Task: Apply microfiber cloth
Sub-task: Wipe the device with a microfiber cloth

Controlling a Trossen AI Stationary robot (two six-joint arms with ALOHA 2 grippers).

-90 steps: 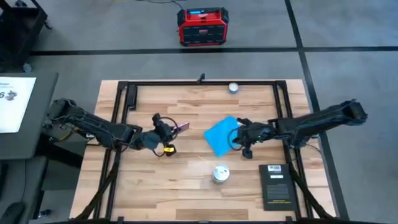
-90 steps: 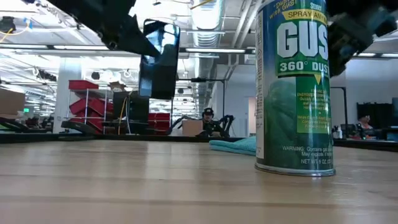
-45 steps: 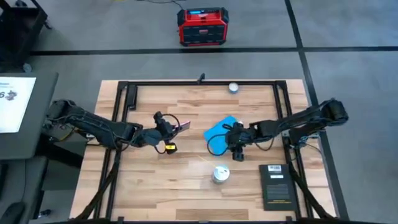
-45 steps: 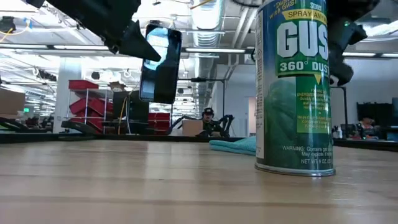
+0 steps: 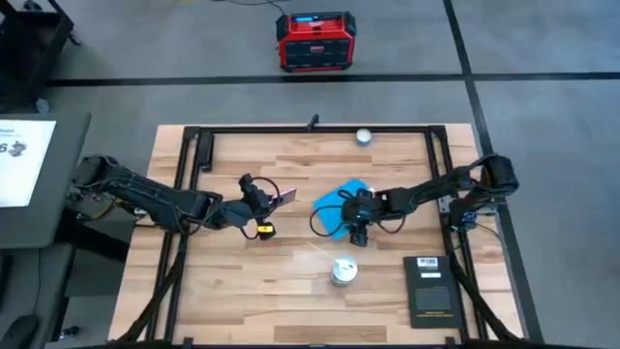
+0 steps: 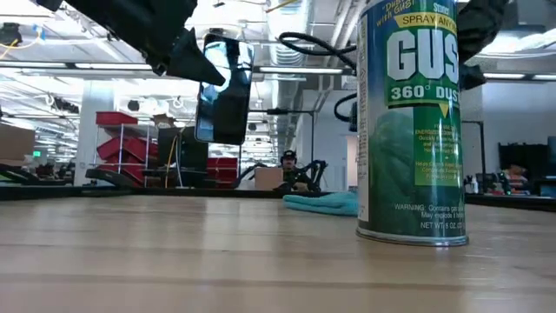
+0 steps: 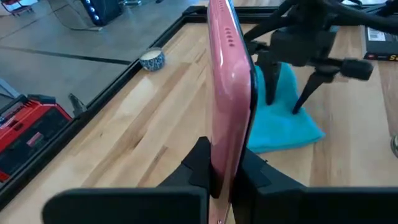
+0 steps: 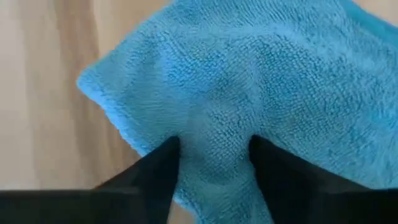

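Wooden table (image 5: 252,281): bearing microfiber cloth (image 5: 339,199), spray can (image 5: 343,271).
Right gripper (image 8: 211,163): pressing parted fingers onto cloth.
Left gripper (image 7: 225,177): clamping pink phone (image 7: 230,93) upright.

One cloth (image 5: 341,201), phone (image 7: 230,93), can (image 5: 343,270), perhaps booklet (image 5: 429,288).

Bright, even overhead light; soft shadows; low view's background glary, slightly blurred.
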